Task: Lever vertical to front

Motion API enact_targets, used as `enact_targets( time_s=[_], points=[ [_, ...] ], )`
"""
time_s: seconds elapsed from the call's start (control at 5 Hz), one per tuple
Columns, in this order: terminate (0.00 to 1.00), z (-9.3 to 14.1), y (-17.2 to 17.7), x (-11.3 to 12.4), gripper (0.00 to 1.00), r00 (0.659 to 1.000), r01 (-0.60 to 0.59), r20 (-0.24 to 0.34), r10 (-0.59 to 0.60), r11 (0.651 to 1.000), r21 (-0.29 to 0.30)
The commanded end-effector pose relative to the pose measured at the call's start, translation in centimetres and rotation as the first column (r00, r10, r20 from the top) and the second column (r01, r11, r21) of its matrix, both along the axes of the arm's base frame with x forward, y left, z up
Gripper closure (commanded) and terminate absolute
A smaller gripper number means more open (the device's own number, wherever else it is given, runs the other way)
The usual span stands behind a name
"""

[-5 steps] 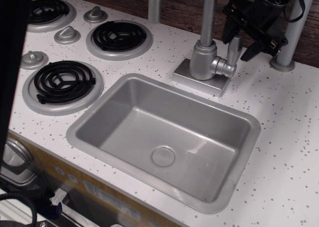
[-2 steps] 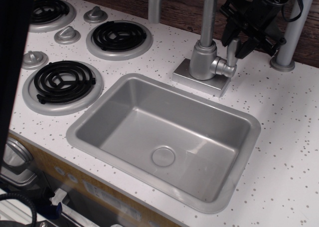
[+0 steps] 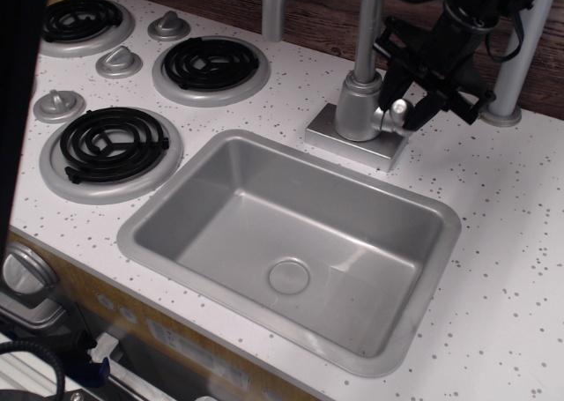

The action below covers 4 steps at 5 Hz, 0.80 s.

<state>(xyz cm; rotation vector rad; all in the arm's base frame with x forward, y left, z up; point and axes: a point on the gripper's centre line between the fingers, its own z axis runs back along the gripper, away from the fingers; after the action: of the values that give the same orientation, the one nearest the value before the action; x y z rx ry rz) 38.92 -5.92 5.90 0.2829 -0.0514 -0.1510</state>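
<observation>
The lever (image 3: pixel 401 108) is a small silver-grey handle on the right side of the faucet base (image 3: pixel 357 135). Only its short rounded end shows between my black fingers; it is seen end-on. My gripper (image 3: pixel 411 93) has come down from the upper right and straddles the lever, one finger (image 3: pixel 391 77) against the faucet column side and the other finger (image 3: pixel 430 108) on the right. The jaws stand apart, wider than the lever. I cannot tell how far the lever is tilted.
The tall curved spout (image 3: pixel 366 26) rises just left of my gripper. The grey sink basin (image 3: pixel 167 209) lies in front. A grey post (image 3: pixel 511 75) stands at the right behind my arm. Several black burners and grey stove knobs (image 3: pixel 118 62) lie at the left.
My gripper moved down and left over the lever. The lever stood upright and in full view before; now it is tipped toward the camera and shows shorter and lower.
</observation>
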Motion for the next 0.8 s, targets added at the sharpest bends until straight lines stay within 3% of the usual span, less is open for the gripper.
enact_targets(
  time_s=[0.0, 0.2, 0.4, 0.6],
  points=[
    [0.0, 0.62, 1.03, 0.11, 1.0, 0.997, -0.032, 0.062, 0.037, 0.997, -0.072],
    [0.0, 0.18, 1.17, 0.2, 1.0, 0.997, -0.03, 0.062, 0.036, 0.996, -0.087],
    [0.0, 0.32, 1.08, -0.02, 0.0, 0.997, -0.042, 0.066, 0.047, 0.995, -0.086],
    [0.0, 0.78, 0.86, -0.53, 0.0, 0.995, -0.066, 0.072, 0.071, 0.995, -0.076]
  ],
)
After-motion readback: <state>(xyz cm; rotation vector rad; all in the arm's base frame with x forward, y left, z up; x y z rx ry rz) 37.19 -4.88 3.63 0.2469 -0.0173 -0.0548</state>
